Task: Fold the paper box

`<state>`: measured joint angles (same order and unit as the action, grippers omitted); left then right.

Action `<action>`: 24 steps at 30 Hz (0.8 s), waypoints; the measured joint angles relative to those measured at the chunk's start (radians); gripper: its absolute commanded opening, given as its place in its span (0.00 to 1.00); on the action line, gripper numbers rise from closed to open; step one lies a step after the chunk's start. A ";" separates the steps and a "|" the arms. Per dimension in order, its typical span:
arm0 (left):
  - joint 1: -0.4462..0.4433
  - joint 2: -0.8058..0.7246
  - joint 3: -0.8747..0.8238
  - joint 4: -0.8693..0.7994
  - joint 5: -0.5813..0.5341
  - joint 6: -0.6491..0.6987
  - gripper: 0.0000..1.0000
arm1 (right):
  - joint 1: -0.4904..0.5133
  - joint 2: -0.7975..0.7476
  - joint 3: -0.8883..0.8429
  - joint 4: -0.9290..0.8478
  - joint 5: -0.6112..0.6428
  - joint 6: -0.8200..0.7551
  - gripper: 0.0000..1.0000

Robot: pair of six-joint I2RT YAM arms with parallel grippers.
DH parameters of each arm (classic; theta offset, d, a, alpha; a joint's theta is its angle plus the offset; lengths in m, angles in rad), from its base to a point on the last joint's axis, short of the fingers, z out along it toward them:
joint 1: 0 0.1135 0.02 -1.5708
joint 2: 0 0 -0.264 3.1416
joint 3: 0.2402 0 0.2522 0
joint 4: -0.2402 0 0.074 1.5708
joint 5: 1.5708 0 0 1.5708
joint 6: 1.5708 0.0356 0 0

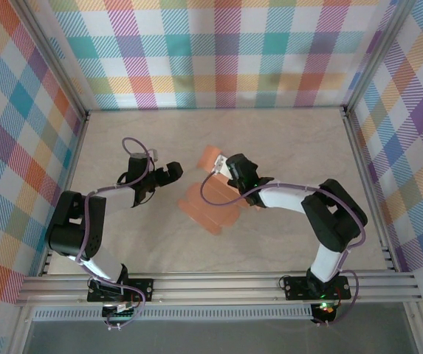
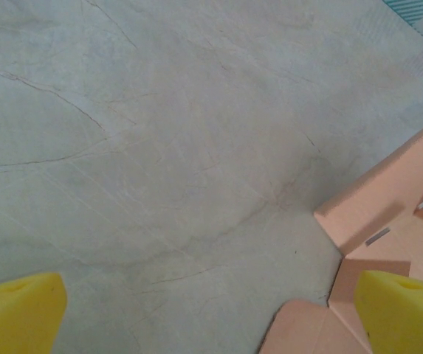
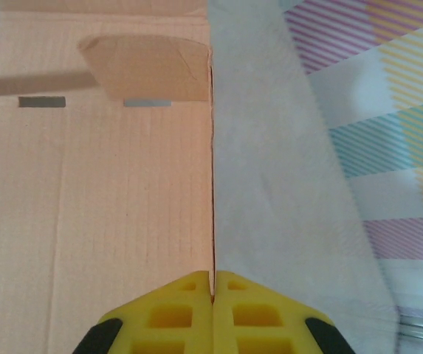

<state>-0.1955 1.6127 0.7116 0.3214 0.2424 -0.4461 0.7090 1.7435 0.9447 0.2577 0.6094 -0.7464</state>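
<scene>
Where plaid walls (image 1: 218, 51) ring the table (image 1: 292, 140), the paper box (image 1: 205, 209) lies.

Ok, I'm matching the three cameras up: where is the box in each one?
Top external: the box lies at the centre of the table.
Left wrist: box in the lower right corner.
Right wrist: box across the left half.
Shared landmark: the pale marbled table beside it.
</scene>
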 measured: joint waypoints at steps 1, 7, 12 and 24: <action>0.002 0.001 0.000 0.001 0.002 -0.003 1.00 | 0.005 -0.005 -0.010 0.028 0.018 -0.026 0.00; 0.007 0.004 0.000 0.008 0.010 -0.010 1.00 | 0.045 -0.006 -0.060 0.215 0.119 -0.191 0.00; 0.022 0.009 0.000 0.015 0.018 -0.011 1.00 | 0.087 0.010 -0.080 0.361 0.174 -0.315 0.00; 0.100 0.010 0.000 0.014 0.046 -0.037 1.00 | 0.182 0.106 -0.117 0.612 0.247 -0.536 0.00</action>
<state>-0.0959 1.6222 0.7116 0.3359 0.2886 -0.4835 0.8909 1.8492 0.8272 0.8692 0.8562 -1.2819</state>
